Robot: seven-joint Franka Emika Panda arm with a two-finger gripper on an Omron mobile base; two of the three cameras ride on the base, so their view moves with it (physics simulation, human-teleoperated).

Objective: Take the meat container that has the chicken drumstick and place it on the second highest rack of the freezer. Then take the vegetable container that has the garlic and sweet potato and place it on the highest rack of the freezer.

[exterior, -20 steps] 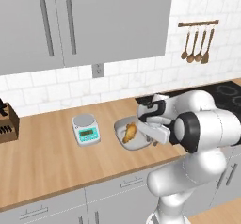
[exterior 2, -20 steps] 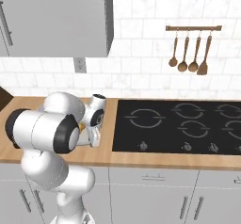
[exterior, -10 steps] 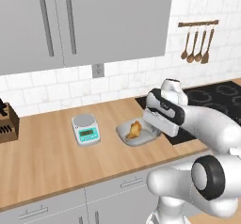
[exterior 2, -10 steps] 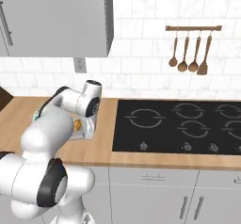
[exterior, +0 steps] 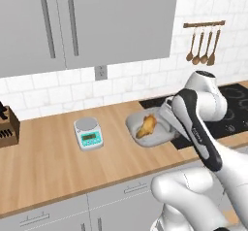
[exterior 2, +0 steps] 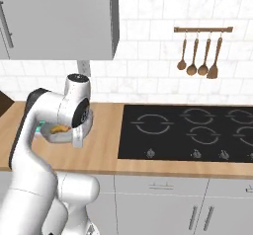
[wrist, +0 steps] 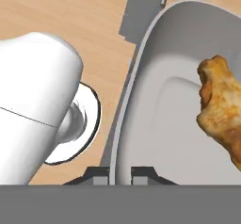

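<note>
Far left on the wooden worktop (exterior: 48, 162): a dark knife block (exterior: 7, 126) at the edge. Further right, a small kitchen scale (exterior: 88, 133) with a round plate and a green display. Next along, the grey meat container (exterior: 145, 130), held above the worktop just beside the black cooktop (exterior 2: 188, 133), with the golden chicken drumstick (exterior: 147, 125) lying inside it. At the container's right-hand rim, seen from the left base view, the gripper (wrist: 120, 176), arm reaching down over the cooktop's near corner. Seen from the hand: jaws pressed tight on the container's thin wall (wrist: 123, 110), one tip outside the rim and one inside, drumstick (wrist: 221, 105) well to the right of the tips, apart from them. Above the cooktop, four wooden utensils (exterior 2: 200, 56) hanging on a wall rail. Overhead, grey cabinets (exterior: 87, 21) with bar handles.
</note>
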